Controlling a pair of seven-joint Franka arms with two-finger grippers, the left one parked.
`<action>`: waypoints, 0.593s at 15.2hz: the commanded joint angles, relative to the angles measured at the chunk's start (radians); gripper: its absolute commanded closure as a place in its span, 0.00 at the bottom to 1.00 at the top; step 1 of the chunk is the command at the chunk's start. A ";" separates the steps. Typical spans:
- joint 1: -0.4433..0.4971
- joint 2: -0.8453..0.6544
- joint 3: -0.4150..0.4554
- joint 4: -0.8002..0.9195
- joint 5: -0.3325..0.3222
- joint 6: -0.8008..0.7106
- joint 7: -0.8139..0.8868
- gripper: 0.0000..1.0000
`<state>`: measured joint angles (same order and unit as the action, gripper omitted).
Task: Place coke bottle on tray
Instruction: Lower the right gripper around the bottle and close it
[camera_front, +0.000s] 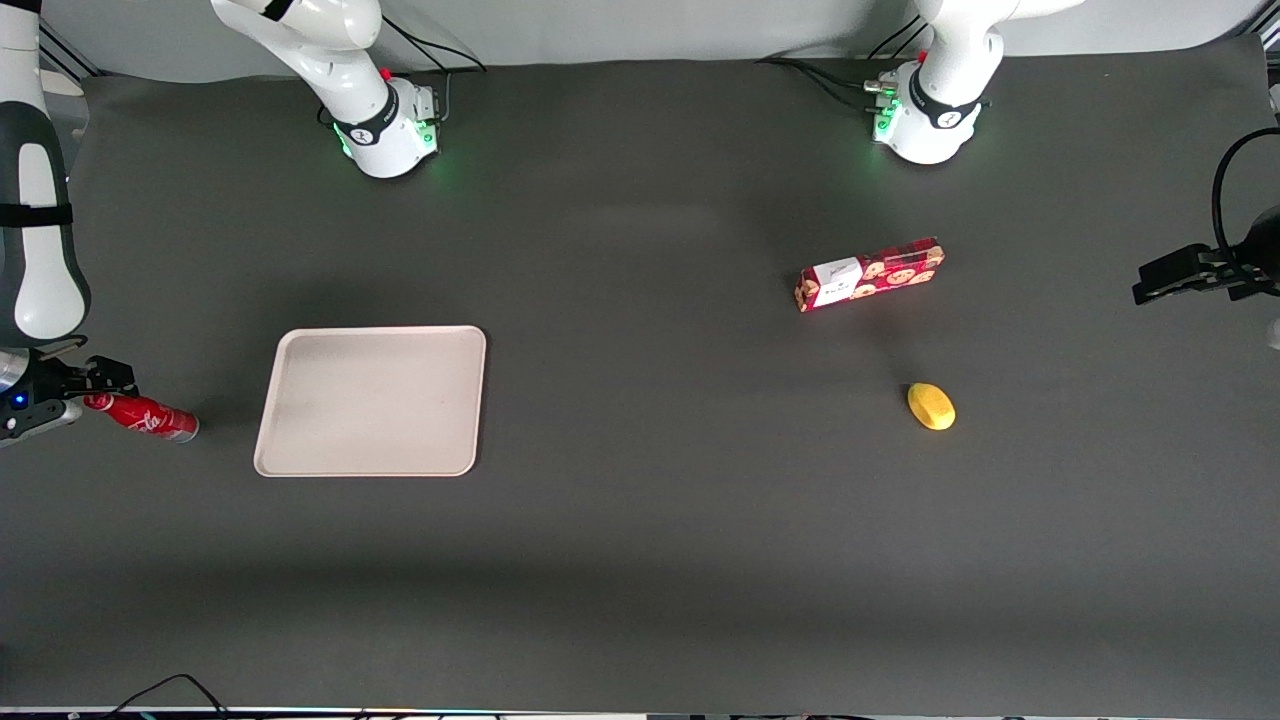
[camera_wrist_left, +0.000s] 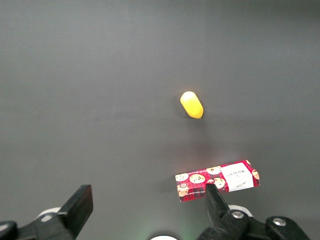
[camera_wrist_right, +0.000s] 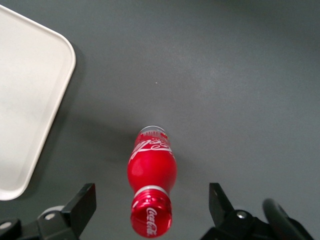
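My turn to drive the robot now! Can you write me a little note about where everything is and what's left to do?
Gripper: open, fingers on either side of the coke bottle's cap end, not closed on it.
Coke bottle: beside the tray, toward the working arm's end of the table, not on it.
Tray: nothing on it.
Done: gripper lined up at the bottle.
Left: close on the bottle, lift it, set it on the tray.

White rounded arm (camera_front: 40, 250) with a black band and green-lit base (camera_front: 385, 135) (black cables trailing); its gripper (camera_wrist_right: 152, 210), beside the tray, has black, wide-apart fingers (camera_wrist_right: 80, 205).
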<state>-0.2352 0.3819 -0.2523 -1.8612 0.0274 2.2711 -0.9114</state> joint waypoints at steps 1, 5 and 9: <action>-0.001 0.003 -0.015 -0.007 0.036 0.016 -0.047 0.05; -0.003 0.003 -0.015 -0.010 0.037 0.016 -0.061 0.38; 0.005 0.002 -0.015 0.000 0.036 0.015 -0.060 0.84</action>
<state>-0.2351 0.3858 -0.2644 -1.8694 0.0367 2.2764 -0.9346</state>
